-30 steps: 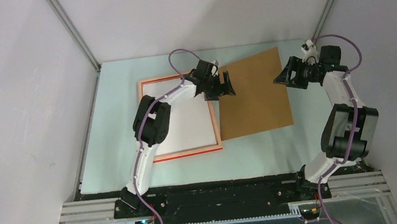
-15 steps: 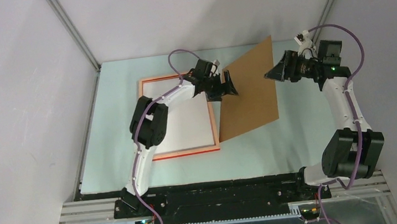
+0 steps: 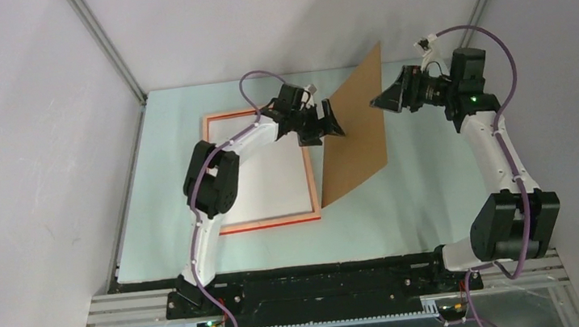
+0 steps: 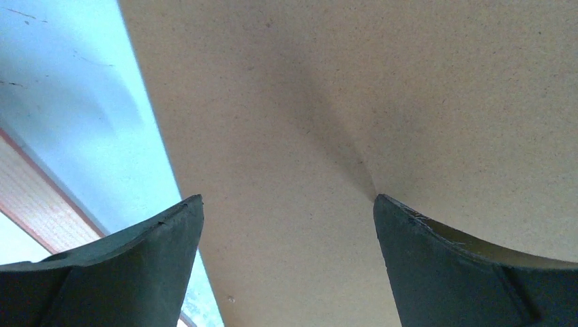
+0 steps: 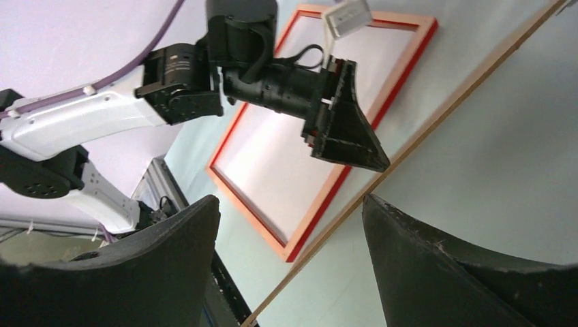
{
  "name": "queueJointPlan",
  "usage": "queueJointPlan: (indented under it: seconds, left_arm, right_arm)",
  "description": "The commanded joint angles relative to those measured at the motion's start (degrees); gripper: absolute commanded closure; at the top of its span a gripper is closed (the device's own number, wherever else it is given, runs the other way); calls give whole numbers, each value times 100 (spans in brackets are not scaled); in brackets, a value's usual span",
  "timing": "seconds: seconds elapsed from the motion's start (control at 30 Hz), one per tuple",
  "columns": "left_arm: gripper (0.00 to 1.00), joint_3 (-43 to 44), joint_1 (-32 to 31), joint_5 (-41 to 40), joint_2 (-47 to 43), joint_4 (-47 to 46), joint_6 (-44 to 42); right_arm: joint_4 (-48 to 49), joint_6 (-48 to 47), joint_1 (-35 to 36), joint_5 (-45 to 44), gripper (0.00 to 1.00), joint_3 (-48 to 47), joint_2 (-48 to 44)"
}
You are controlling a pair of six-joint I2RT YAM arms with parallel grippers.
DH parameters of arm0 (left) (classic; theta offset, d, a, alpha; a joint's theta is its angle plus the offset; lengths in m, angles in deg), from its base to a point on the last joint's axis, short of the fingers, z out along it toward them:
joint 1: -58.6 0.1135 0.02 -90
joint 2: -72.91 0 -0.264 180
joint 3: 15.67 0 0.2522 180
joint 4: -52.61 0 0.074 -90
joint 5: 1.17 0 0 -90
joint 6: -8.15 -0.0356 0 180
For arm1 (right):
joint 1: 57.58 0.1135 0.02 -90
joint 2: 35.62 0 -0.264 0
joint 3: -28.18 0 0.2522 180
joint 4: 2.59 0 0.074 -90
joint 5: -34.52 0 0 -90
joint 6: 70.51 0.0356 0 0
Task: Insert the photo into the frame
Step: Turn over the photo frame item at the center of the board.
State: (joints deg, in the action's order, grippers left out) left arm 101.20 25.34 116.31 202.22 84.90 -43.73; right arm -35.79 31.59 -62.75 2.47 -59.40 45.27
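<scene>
photo [image 3: 272, 183], large rectangular paper print: lies white back up inside the thin rectangular picture frame [image 3: 272, 222], which is face down on the pale blue table [image 3: 405, 208], pale orange-pink back showing, red at the rim. looks seated within the rails, so judged placed, though partly hidden under the left arm.

brown rectangular backing board [image 3: 355, 124]: not yet on. stands steeply tilted, lower edge on the table just beside the frame's right rail, upper edge raised and leaning away from the frame.

left gripper [image 3: 331, 124]: hovers over the frame's right rail, spread wide, gripping nothing, one fingertip [image 4: 409, 231] touching the board's frame-facing side.

right gripper [image 3: 383, 98]: beyond the board from the frame, at its raised edge, jaws wide, thin edge running between them unpinched.

left to do, by judgement: tip the board over onto the photo inside the frame and press it flat.
</scene>
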Motion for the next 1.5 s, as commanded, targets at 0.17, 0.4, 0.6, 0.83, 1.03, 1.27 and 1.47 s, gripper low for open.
queueJointPlan:
  seconds: [0.17, 0.4, 0.6, 0.83, 1.03, 1.27, 1.47]
  left_arm:
    - [0, -298, -397, 558, -671, -169, -108]
    - [0, -440, -135, 548, -1139, -199, -184]
    - [0, -436, 181, 419, -1402, -196, -256]
    - [0, -284, 270, 483, -1514, -199, -262]
    - [0, -158, 281, 669, -1499, -193, -218]
    - [0, -337, 278, 703, -1653, -197, -149]
    - [0, -576, 276, 591, -2012, -200, -145]
  right_arm:
    - [318, 526, 976, 681, 20, -500, 336]
    - [307, 543, 1173, 484, 19, -718, 496]
    - [96, 400, 1061, 103, 20, -705, 547]
    - [-236, 145, 754, -352, 19, -440, 551]
    - [-313, -132, 446, -976, 20, 265, 749]
    - [-549, -147, 278, -1984, 21, 481, 1551]
    - [-490, -13, 246, -2475, 21, 478, 2145]
